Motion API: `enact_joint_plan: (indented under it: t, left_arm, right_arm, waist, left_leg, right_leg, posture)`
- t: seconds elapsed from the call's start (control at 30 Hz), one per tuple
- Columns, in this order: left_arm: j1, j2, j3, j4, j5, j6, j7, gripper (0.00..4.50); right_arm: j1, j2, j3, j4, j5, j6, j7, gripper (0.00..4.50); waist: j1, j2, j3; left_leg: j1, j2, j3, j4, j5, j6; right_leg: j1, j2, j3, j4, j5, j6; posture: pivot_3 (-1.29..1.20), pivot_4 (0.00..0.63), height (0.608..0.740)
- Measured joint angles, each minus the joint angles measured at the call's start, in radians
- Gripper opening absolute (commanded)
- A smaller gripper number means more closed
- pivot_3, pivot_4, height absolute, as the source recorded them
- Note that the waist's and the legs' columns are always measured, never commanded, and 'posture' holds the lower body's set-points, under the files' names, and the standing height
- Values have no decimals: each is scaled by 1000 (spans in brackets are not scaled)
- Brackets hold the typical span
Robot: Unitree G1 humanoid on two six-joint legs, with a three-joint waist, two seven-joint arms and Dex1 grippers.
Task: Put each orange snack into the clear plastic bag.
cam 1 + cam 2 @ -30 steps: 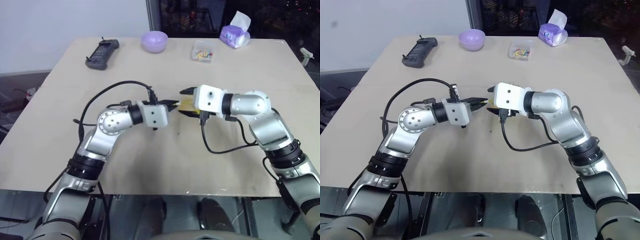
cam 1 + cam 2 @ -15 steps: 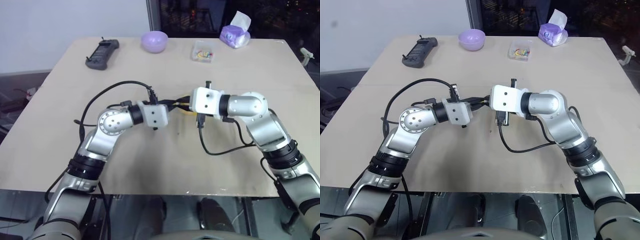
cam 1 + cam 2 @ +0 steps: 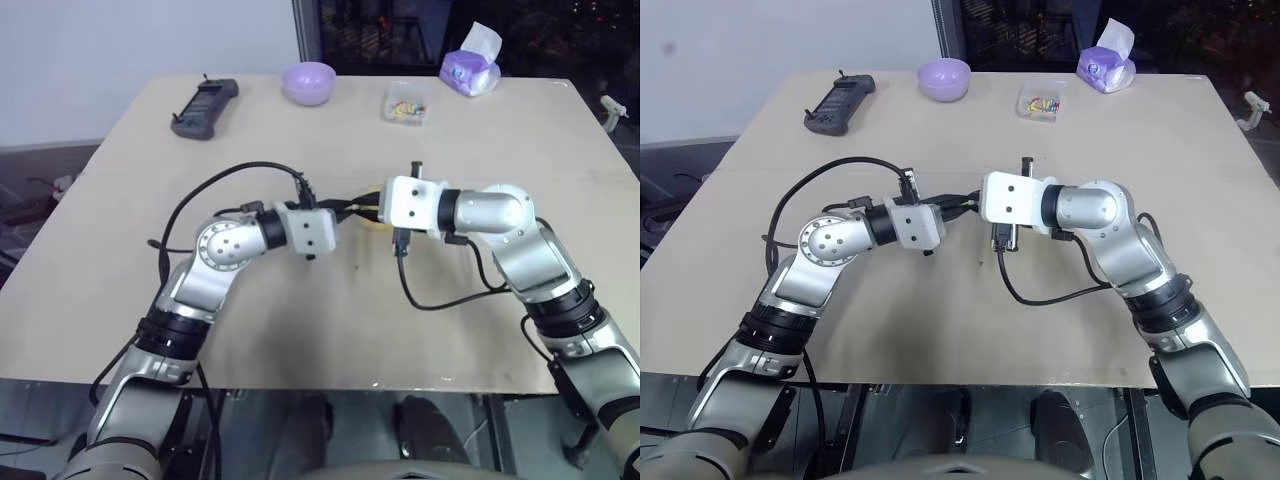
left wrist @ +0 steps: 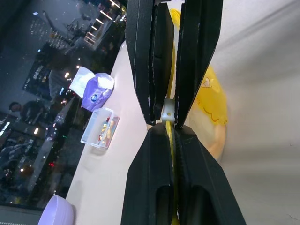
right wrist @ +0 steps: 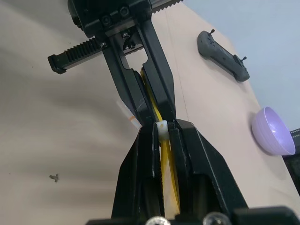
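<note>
Now both hands, left hand [image 3: 347, 211] and right hand [image 3: 368, 210], are clamped fingertip-to-fingertip on the clear plastic bag's [image 4: 169, 70] yellow strip above the surface [image 3: 300, 330], orange snack [image 4: 213, 110] just behind; next, likely spreading the mouth.

At the table's [image 3: 120, 200] far edge, left to right: black handheld controller [image 3: 205, 107], purple bowl [image 3: 308, 82], small clear box [image 3: 405, 104], purple tissue pack [image 3: 470, 66].
</note>
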Motion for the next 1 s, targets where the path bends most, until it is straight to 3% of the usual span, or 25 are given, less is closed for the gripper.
enact_joint_plan:
  t: [0.43, 1.0]
  left_arm:
    - [-34, 56, 1, 102, 86, -71, 52, 0]
    - [-35, 9, 0, 55, 13, -60, 16, 0]
  right_arm:
    - [0, -93, -24, 78, -28, -16, -29, 400]
    - [0, -17, -19, 22, 8, -18, -21, 400]
  waist:
    - [0, 0, 0]
    - [0, 0, 0]
  left_leg:
    - [0, 0, 0, 0, 0, 0]
    - [0, 0, 0, 0, 0, 0]
  right_leg:
    - [0, 0, 0, 0, 0, 0]
    - [0, 0, 0, 0, 0, 0]
  posture:
    - [0, 150, 740]
    - [0, 150, 740]
